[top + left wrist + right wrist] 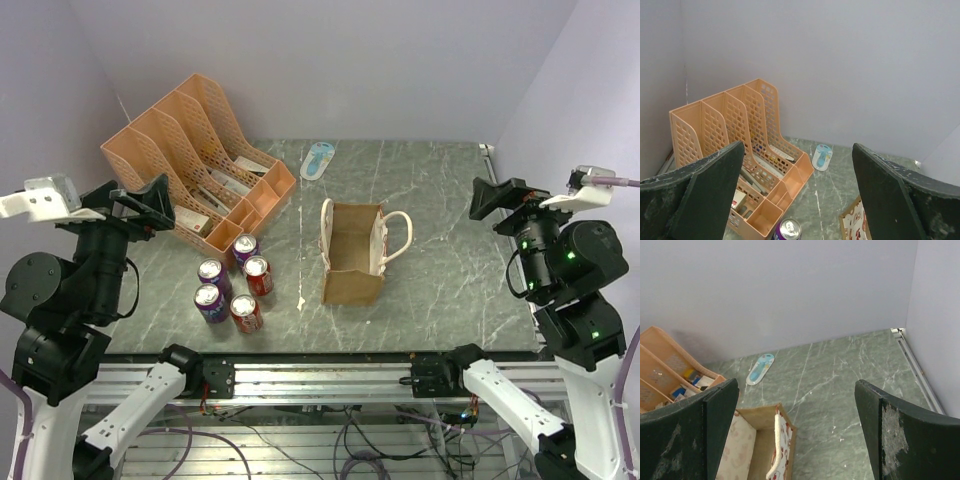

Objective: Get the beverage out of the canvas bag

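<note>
The tan canvas bag (352,288) stands open at the table's middle, cream handles at its sides; I see no can inside it. Its corner shows in the left wrist view (856,226), and its open top in the right wrist view (761,426). Several purple and red beverage cans (246,312) stand upright left of the bag; one purple can top (789,230) shows in the left wrist view. My left gripper (150,205) (797,147) is open and empty, raised at the left. My right gripper (500,198) (796,384) is open and empty, raised at the right.
An orange plastic file rack (195,150) (730,130) holding papers stands at the back left. A small blue packaged item (318,160) (760,368) lies near the back wall. A metal rail (914,365) runs along the table's right edge.
</note>
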`<state>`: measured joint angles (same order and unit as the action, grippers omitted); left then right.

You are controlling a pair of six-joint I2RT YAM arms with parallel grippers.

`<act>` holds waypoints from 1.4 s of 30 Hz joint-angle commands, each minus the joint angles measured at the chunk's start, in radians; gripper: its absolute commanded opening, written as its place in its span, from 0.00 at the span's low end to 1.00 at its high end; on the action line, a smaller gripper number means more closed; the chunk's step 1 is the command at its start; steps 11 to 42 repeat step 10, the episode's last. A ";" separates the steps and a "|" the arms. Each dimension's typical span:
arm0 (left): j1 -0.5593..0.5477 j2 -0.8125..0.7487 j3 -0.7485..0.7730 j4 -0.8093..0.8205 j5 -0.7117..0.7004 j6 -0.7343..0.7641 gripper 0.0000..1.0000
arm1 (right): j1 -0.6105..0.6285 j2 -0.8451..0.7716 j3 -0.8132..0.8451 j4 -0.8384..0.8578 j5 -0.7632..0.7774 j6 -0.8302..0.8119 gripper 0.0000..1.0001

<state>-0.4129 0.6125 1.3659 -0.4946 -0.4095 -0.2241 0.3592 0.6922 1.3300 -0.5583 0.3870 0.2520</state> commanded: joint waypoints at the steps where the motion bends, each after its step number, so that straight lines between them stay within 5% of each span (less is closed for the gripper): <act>1: 0.006 0.015 0.001 -0.025 0.029 0.006 0.99 | -0.002 0.003 -0.012 -0.011 -0.001 0.003 1.00; 42: 0.006 0.017 -0.049 -0.001 0.004 0.014 0.99 | -0.003 -0.025 -0.079 0.041 -0.067 -0.043 1.00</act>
